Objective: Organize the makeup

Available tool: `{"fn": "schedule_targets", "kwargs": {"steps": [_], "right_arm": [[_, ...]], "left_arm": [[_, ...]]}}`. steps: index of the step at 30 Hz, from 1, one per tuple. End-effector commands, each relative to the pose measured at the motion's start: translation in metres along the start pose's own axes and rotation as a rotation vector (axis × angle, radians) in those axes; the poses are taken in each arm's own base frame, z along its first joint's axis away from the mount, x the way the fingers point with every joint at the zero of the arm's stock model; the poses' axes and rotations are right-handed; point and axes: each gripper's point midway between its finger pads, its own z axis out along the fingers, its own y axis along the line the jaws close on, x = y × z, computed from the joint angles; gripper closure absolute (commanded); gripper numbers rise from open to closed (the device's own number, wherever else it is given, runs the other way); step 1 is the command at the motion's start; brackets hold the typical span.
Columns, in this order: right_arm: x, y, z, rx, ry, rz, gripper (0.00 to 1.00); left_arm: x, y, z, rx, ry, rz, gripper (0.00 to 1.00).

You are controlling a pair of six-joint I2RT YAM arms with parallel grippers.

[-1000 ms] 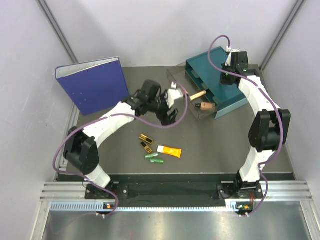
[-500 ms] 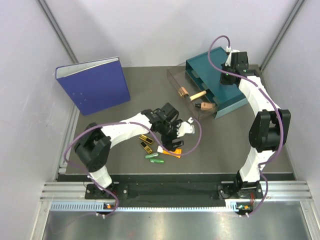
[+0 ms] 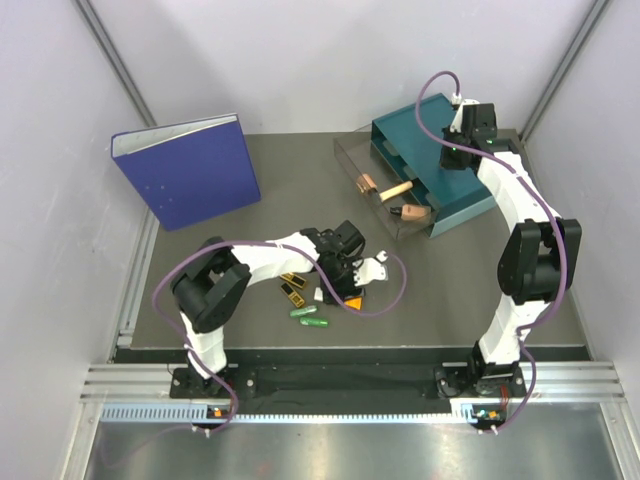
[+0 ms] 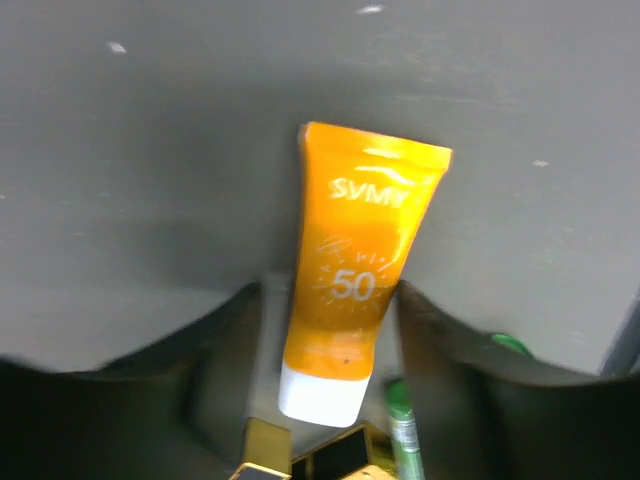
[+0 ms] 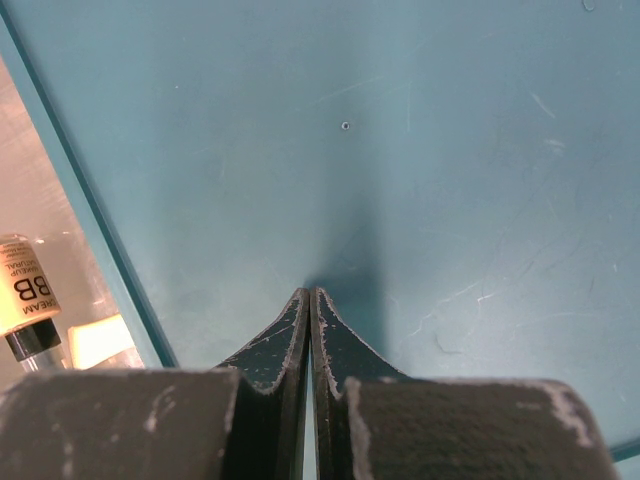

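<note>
- My left gripper (image 3: 352, 286) is down on the table (image 3: 450, 270), a little toward 6 o'clock from the middle, low over the loose makeup.
- On the left wrist camera its jaws stand moderately apart, one on each side of the tube (image 4: 360, 230). A sliver of gap shows on the 9 o'clock side, so I do not see a pinch.
- The tube is bright yellow-orange and glossy, with a flat crimped end at 3 o'clock and a white cap (image 4: 320, 392) at 9 o'clock. It carries white print, including a large "50", and it lies flat.
- The two gold-and-black cases (image 3: 293, 286) lie side by side at about 9 o'clock from the tube. They are short bars, close together.
- The two green capsules (image 3: 309, 317) lie at about 7 o'clock from the tube, slim and shiny, nearly parallel.
- The two beige bottles (image 3: 405, 200) with dark caps lie inside the clear drawer (image 3: 350, 160), which stands pulled out of the teal drawer box (image 3: 450, 195) at the table's 1 o'clock corner.
- My right gripper (image 5: 310, 300) has its fingers pressed together with nothing between them, and it sits over the flat teal top of the box.
- The blue binder (image 3: 190, 170) stands upright at 10 o'clock, well apart from the makeup.
</note>
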Motion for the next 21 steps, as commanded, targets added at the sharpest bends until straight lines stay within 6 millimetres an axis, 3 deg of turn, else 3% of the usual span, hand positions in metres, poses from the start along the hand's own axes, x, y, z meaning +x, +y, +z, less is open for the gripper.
{"fn": "schedule_targets", "kwargs": {"steps": [1, 5, 10, 13, 18, 19, 21], "right_arm": [[0.054, 0.002, 0.008, -0.014, 0.182, 0.001, 1.0], [0.053, 0.002, 0.008, -0.014, 0.18, -0.002, 1.0], [0.051, 0.002, 0.01, -0.013, 0.179, -0.002, 1.0], [0.049, 0.003, 0.01, -0.019, 0.178, -0.002, 1.0], [0.048, 0.004, 0.012, -0.024, 0.179, 0.003, 1.0], [0.049, 0.004, 0.013, -0.026, 0.181, 0.001, 1.0], [0.049, 0.005, 0.013, -0.029, 0.183, 0.001, 1.0]], "left_arm": [[0.02, -0.001, 0.021, 0.017, 0.097, -0.032, 0.57], [0.013, 0.004, 0.018, 0.01, 0.092, -0.028, 0.66], [-0.002, 0.013, 0.004, -0.04, 0.046, -0.037, 0.67], [-0.016, 0.025, -0.009, -0.085, -0.003, -0.084, 0.8], [-0.05, 0.068, -0.044, -0.129, -0.166, -0.256, 0.99], [-0.054, 0.067, -0.047, -0.088, -0.186, -0.298, 1.0], [-0.067, 0.089, -0.069, -0.1, -0.244, -0.333, 1.0]]}}
